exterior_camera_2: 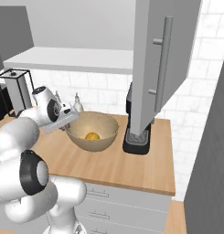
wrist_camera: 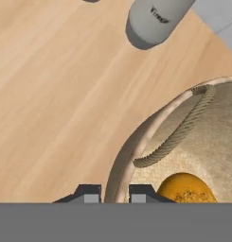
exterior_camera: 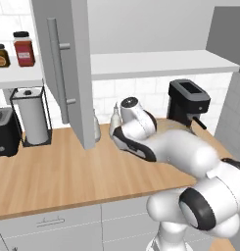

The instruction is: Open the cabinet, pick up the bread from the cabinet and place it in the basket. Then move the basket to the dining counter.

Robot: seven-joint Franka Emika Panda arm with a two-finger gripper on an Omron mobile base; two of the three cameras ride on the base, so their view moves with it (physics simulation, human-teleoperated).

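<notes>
We clamp the pincer (wrist_camera: 114,196) closed astride the rim of the basket (wrist_camera: 136,142), one finger inside and one outside, so the basket, with the bread (wrist_camera: 186,188) lying inside, can be lifted off the counter (wrist_camera: 51,94).

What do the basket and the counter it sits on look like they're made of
The basket looks like woven fibre, matte tan, with a twisted rope handle at the rim. The counter looks like light wood with visible grain and a smooth finish, though it may be laminate.

White arm reaching forward and down, gripper (wrist_camera: 114,194) clamped shut
</notes>
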